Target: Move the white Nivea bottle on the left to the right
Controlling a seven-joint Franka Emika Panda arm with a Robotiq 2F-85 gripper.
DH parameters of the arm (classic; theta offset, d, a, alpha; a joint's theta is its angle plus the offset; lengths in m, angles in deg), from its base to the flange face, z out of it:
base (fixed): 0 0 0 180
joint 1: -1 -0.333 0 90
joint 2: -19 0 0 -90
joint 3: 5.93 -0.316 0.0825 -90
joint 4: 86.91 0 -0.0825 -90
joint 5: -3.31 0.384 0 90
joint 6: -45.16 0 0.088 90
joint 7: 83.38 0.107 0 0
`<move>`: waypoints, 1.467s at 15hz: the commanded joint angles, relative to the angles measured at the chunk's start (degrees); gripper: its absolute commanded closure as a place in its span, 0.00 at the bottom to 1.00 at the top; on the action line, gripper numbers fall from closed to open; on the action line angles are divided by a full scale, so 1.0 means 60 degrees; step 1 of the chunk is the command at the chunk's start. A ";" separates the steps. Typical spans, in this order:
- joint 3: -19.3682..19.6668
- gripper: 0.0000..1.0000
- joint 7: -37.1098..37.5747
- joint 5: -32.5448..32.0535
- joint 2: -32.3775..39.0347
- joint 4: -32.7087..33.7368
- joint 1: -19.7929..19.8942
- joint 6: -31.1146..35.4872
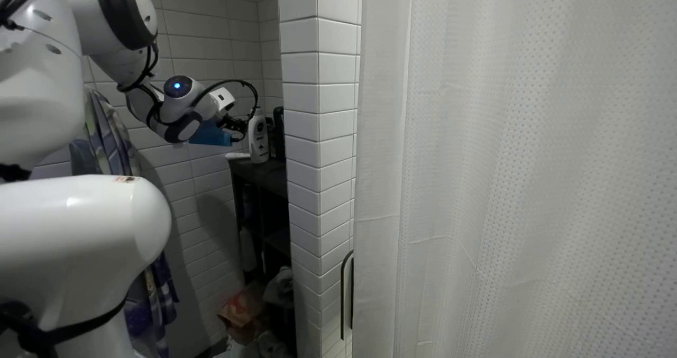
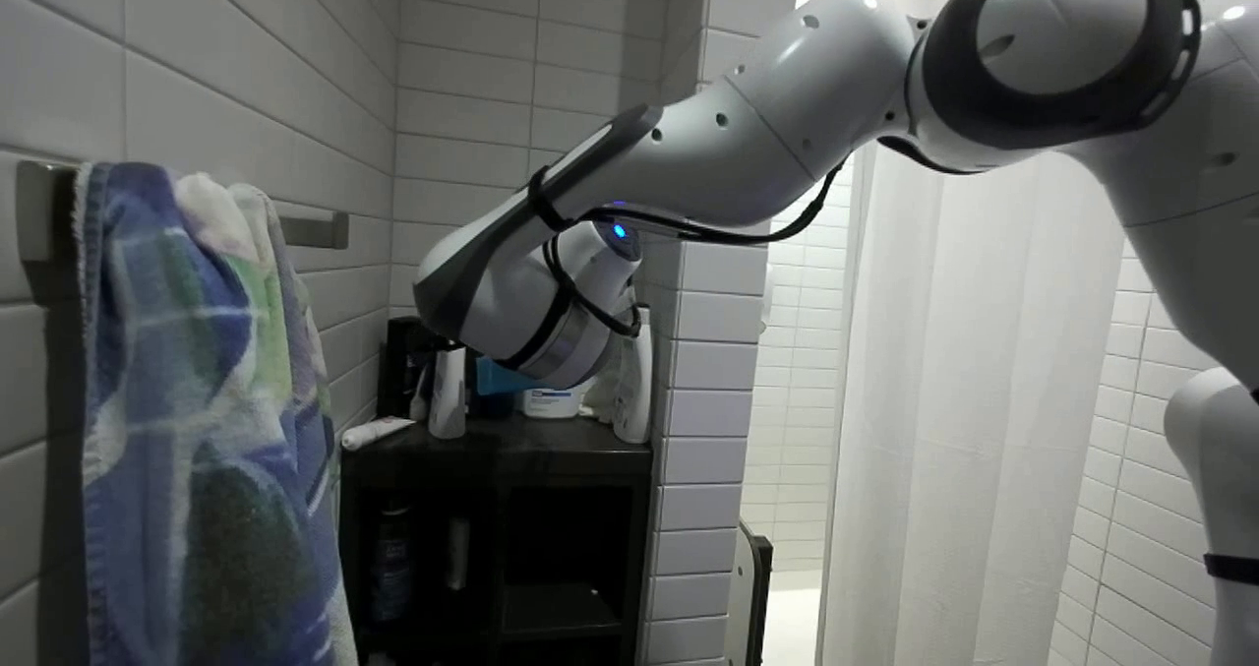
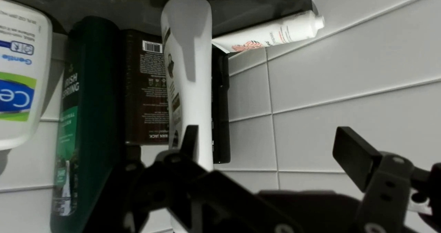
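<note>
Standing upright on the dark shelf unit point(image 2: 561, 457), long axis vertical, the white bottle point(image 3: 191, 81) sits partly behind the left-side finger point(image 3: 189, 140) in the wrist view, not between both, so the wide-spread, empty gripper point(image 3: 269, 140) likely needs shifting sideways toward it.
</note>
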 commanded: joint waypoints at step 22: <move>-0.2300 0.00 0.1645 -0.2623 0.1024 0.0938 0.2309 -0.0040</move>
